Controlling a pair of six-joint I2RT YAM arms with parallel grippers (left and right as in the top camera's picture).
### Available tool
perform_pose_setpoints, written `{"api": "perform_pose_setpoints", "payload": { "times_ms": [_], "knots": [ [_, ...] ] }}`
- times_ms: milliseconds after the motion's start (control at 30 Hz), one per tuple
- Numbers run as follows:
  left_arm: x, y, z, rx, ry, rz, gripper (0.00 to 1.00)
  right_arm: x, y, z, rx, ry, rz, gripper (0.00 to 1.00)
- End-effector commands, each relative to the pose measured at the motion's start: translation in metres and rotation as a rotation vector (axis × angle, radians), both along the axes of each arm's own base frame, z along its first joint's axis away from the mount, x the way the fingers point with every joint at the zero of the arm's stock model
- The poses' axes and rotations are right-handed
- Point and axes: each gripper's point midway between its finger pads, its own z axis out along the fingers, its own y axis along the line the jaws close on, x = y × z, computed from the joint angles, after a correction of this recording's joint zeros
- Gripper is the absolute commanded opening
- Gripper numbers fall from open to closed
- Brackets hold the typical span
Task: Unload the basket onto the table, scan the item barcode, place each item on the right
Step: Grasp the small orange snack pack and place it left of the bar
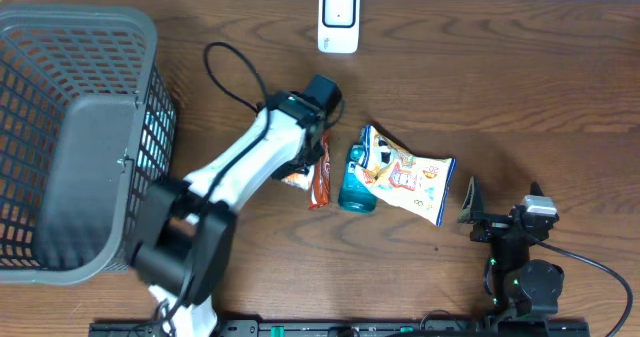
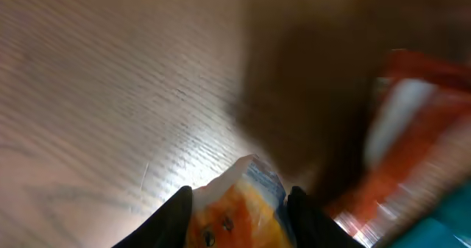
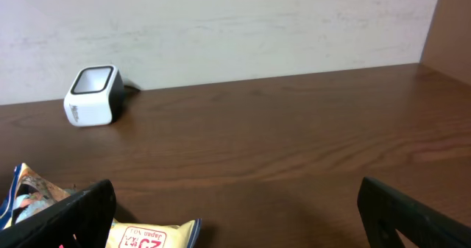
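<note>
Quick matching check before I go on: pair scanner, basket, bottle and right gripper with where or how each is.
Things:
1 scanner
2 basket
3 bottle
4 right gripper

Place or state:
A open, empty
B between red pack and snack bag
C far left
D far edge, middle

Pairs: 1-D, 2-C, 3-B, 4-A

Grey plastic mesh basket [image 1: 80,22] sits over at the left edge of the dark brown wooden table [image 1: 520,87]. Mid-table, a red-brown foil wrapper [image 1: 319,182] lies just beside a teal plastic bottle [image 1: 355,185], with a colourful printed snack bag [image 1: 408,177] touching the bottle's right side.
</note>
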Motion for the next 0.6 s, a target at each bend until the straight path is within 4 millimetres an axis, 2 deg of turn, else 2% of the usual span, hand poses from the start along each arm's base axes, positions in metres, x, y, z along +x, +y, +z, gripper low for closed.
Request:
{"api": "perform_pose_setpoints", "payload": {
  "times_ms": [0, 33, 100, 167, 200, 233, 300, 400, 467, 567],
  "knots": [
    [-0.001, 0.006, -0.014, 0.049, 0.023, 0.015, 0.39, 0.000, -0.001, 0.000, 0.012, -0.001, -0.005, 0.99],
    [-0.002, 0.007, -0.014, 0.051, 0.025, 0.015, 0.41, 0.000, -0.001, 0.000, 0.012, -0.001, -0.005, 0.99],
    [0.000, 0.007, -0.006, 0.045, 0.016, 0.018, 0.56, 0.000, -0.001, 0.000, 0.012, -0.001, -0.005, 0.99],
    [0.008, 0.006, 0.014, 0.026, -0.018, -0.017, 0.66, 0.000, -0.001, 0.000, 0.012, -0.001, -0.005, 0.99],
    [0.020, 0.003, 0.044, -0.003, -0.077, -0.071, 0.73, 0.000, -0.001, 0.000, 0.012, -0.001, -0.005, 0.99],
    [0.028, 0.002, 0.064, -0.020, -0.121, -0.108, 0.76, 0.000, -0.001, 0.000, 0.012, -0.001, -0.005, 0.99],
    [0.043, 0.000, 0.108, -0.052, -0.227, -0.189, 0.79, 0.000, -0.001, 0.000, 0.012, -0.001, -0.005, 0.99],
    [0.060, 0.006, 0.187, -0.090, -0.424, -0.270, 0.83, 0.000, -0.001, 0.000, 0.012, -0.001, -0.005, 0.99],
    [0.064, 0.021, 0.235, -0.092, -0.553, -0.256, 0.83, 0.000, -0.001, 0.000, 0.012, -0.001, -0.005, 0.99],
    [0.062, 0.070, 0.295, -0.010, -0.730, -0.135, 0.84, 0.000, -0.001, 0.000, 0.012, -0.001, -0.005, 0.99]
  ]
}}
